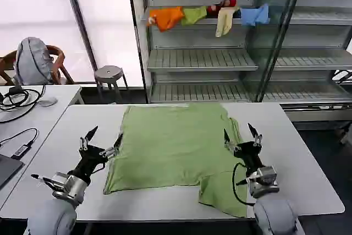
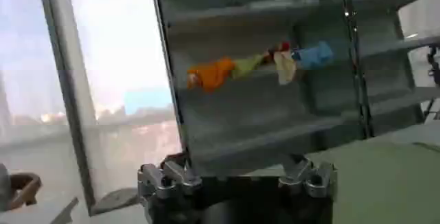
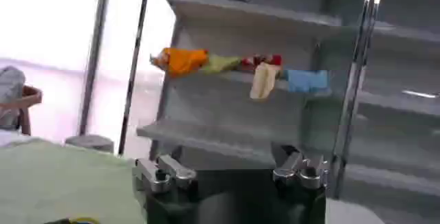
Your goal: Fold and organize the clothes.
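The clothes are one light green shirt (image 1: 173, 147) lying spread flat on the white table (image 1: 297, 152), with one sleeve (image 1: 223, 191) reaching the front edge at the right. My left gripper (image 1: 106, 134) is raised just off the shirt's left edge, open and holding nothing. Over the shirt's right edge, my right gripper (image 1: 237, 130) is also raised, open and bare. In the left wrist view the open gripper (image 2: 237, 177) faces the shelves, with the shirt (image 2: 392, 177) off to one side. The right wrist view shows its open gripper (image 3: 230, 174) and the shirt (image 3: 55, 177).
A metal shelf unit (image 1: 203, 59) stands behind the table with small orange, green, yellow, red and blue garments (image 1: 209, 15) on an upper shelf. A round stool (image 1: 109, 73) is behind the table's left corner. A second table (image 1: 33, 114) with cables adjoins on the left.
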Available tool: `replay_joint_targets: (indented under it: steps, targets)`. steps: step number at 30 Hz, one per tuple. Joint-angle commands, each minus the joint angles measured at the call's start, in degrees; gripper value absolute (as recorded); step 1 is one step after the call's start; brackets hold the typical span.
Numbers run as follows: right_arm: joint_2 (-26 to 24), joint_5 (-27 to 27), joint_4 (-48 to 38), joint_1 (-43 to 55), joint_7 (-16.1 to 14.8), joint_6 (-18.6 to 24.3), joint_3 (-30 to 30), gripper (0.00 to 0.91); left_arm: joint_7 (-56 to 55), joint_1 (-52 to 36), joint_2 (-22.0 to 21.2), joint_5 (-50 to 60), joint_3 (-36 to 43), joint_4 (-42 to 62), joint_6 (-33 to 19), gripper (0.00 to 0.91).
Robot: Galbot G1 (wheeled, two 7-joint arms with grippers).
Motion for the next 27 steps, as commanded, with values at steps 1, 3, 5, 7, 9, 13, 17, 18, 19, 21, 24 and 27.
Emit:
replay_joint_targets:
  steps: [1, 3, 5, 7, 9, 13, 17, 18, 19, 21, 24, 27]
  targets:
    - [-5.4, 3.19, 7.55, -12.8, 2.17, -3.61, 1.82, 0.907, -7.7, 10.18, 2.85, -6.54, 3.06, -8.21, 12.33, 0.907]
    - [-6.09, 3.44, 7.62, -16.17, 3.31, -3.58, 4.01, 0.907, -9.21, 12.0, 3.43, -7.3, 2.69, -9.89, 13.95, 0.907]
    - [-6.0, 4.58, 8.79, -19.5, 3.3, -3.57, 6.31, 0.907, -12.08, 14.4, 3.78, -7.37, 2.91, -10.41, 14.72, 0.907]
    - [-5.89, 5.14, 9.96, -22.94, 2.44, -3.66, 7.57, 0.907, -14.2, 16.19, 3.96, -7.65, 3.03, -10.59, 16.24, 0.907]
    - [-6.05, 5.37, 10.58, -25.38, 1.42, -3.2, 8.57, 0.907, -15.84, 16.87, 4.03, -7.97, 2.91, -9.74, 16.61, 0.907]
    - [-5.27, 5.08, 7.57, -27.32, 0.39, -0.21, 8.29, 0.907, -16.49, 17.11, 3.54, -9.57, 1.19, -8.26, 17.29, 0.907]
    - [-4.33, 5.37, 9.36, -29.14, -0.28, -0.48, 8.33, 0.907, -18.08, 17.87, 3.6, -9.58, -0.29, -8.86, 20.38, 0.907]
    - [-4.24, 5.26, 9.5, -29.35, -0.38, -0.52, 8.35, 0.907, -18.18, 17.99, 3.66, -9.92, -0.65, -8.87, 21.1, 0.907]
    - [-4.22, 4.89, 9.46, -29.75, -0.52, -0.75, 8.39, 0.907, -18.58, 18.09, 3.65, -10.42, -1.08, -8.84, 21.44, 0.907]
    - [-4.21, 4.54, 9.11, -30.29, -0.39, -1.4, 8.22, 0.907, -18.98, 17.93, 3.48, -12.05, -1.7, -8.62, 22.11, 0.907]
    - [-4.2, 4.62, 9.35, -31.28, -0.33, -2.07, 7.93, 0.907, -18.95, 17.93, 3.58, -12.02, -2.05, -8.27, 22.37, 0.907]
    - [-3.8, 4.74, 9.69, -31.48, -0.07, -2.06, 7.22, 0.907, -18.96, 17.59, 3.59, -12.48, -2.41, -8.03, 22.37, 0.907]
